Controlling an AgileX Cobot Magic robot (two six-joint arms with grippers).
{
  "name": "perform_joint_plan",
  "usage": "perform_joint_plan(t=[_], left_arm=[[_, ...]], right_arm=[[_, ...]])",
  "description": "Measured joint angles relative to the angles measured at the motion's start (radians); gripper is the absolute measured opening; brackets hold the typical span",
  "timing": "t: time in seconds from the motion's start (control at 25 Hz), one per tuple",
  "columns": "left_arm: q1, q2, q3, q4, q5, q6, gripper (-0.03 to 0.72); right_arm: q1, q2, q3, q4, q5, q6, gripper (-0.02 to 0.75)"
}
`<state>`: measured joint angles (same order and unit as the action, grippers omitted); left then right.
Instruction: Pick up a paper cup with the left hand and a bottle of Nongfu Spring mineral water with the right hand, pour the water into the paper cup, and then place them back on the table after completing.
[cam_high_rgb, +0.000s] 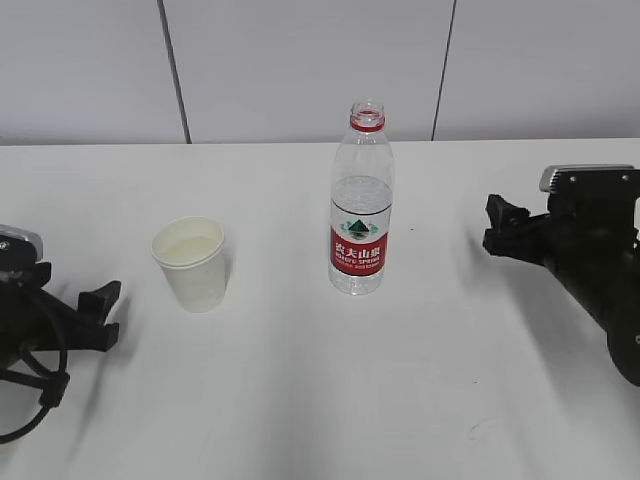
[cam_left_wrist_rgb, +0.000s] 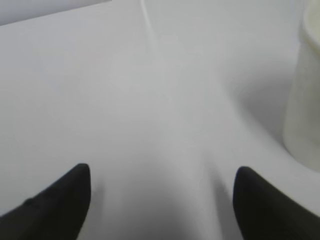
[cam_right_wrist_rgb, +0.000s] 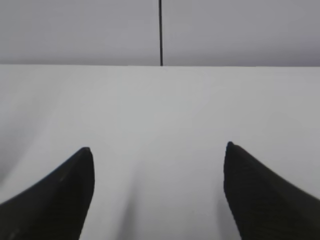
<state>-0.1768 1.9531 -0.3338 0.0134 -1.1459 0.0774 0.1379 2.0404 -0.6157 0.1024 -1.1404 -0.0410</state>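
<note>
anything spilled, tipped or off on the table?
Nothing stands out. The paper cup and the uncapped bottle both stand upright on the table, apart from each other, with no puddle visible. The left hand and right hand are open and empty, clear of both.

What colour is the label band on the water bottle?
Red with white characters, topped by a white-and-green logo panel on the bottle; clearest in the exterior view.
</note>
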Motion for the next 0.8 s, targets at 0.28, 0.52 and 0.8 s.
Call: perform_joint_plan(t=[0.28,0.52,0.8], left_arm=[[0.0,-0.055,-0.126,-0.013,0.263,0.003,0.527],[0.003,-0.142,-0.255,-0.019,0.596,0.003,0.522],[0.062,-0.252,-0.429,-0.019,1.07,0.004,0.522]], right_arm=[[0.0,-0.006,-0.091,0.012,0.09,-0.002,0.594],[0.0,-0.082,-0.164,0.017,0.352,-0.002,0.594],[-0.026,-0.216,-0.284,0.018,0.799,-0.004,0.594]])
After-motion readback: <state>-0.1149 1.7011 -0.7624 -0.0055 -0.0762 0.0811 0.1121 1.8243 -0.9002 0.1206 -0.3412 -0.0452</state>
